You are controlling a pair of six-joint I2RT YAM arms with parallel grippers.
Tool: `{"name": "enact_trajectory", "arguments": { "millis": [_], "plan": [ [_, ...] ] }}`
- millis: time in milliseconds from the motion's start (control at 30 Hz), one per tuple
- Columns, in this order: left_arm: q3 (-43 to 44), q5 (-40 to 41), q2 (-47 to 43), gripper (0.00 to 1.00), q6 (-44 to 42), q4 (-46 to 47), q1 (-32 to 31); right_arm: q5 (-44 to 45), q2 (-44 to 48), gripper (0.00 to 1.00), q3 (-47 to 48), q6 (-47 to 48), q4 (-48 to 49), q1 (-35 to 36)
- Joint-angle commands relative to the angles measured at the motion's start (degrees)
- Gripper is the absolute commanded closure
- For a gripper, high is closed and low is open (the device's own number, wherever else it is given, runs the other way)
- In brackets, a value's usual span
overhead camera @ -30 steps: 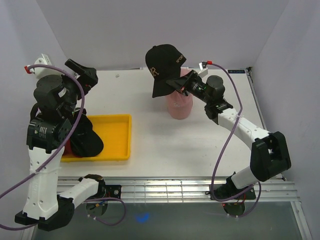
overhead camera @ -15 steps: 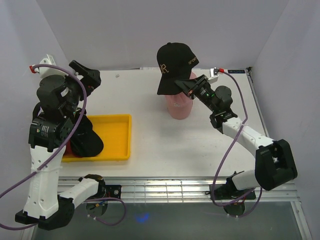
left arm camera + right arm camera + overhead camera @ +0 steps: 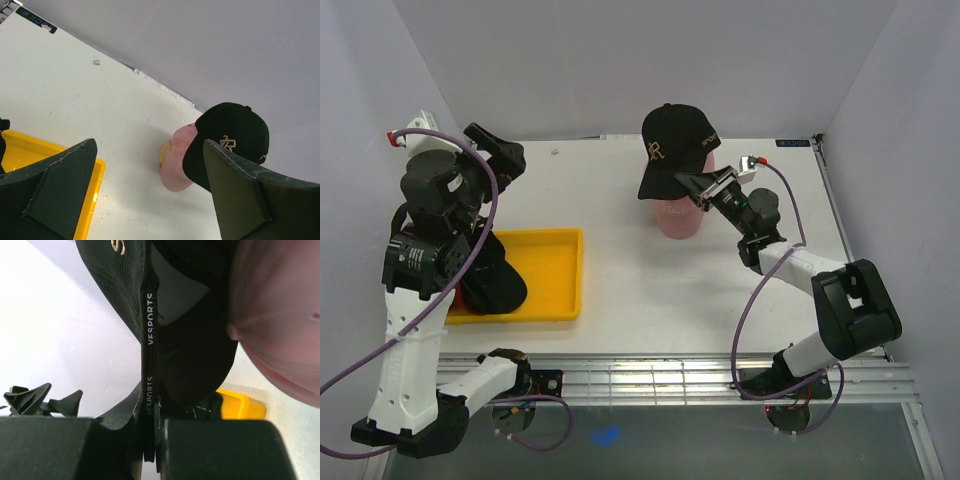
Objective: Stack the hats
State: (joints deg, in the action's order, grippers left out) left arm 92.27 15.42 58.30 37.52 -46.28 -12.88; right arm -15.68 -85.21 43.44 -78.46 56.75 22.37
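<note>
Right pincer (image 3: 693, 183) clamping black cap (image 3: 677, 140) seemingly atop pink cap (image 3: 678, 216), left pincer (image 3: 150, 152) agape

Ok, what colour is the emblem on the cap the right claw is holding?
Gold emblem on a black cap; the left wrist view shows it best.

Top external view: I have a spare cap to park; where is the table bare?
The broad strip of white table between the yellow plastic tray and the pink cap is bare, as is the back left corner. Crowded: the tray's left half, holding caps, and the pink cap under the black gold-emblem cap.
</note>
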Motion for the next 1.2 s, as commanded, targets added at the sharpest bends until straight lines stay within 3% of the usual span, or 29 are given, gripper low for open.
{"name": "enact_trajectory", "arguments": {
  "millis": [0, 500, 1167],
  "plan": [
    [-0.2, -0.7, -0.8, 0.02, -0.3, 0.7, -0.2, -1.1, -1.3, 0.92, -2.5, -4.1, 13.0, -0.8],
    [-2.4, -0.7, -1.4, 0.02, -0.5, 1.0, -0.2, -7.4, -12.9, 0.92, -8.0, -19.1, 36.5, -4.1],
    [-3.5, 0.0, -1.8, 0.02, -1.5, 1.5, -0.2, -15.2, -21.7, 0.92, 5.2, -30.3, 43.4, -5.9]
  ]
}}
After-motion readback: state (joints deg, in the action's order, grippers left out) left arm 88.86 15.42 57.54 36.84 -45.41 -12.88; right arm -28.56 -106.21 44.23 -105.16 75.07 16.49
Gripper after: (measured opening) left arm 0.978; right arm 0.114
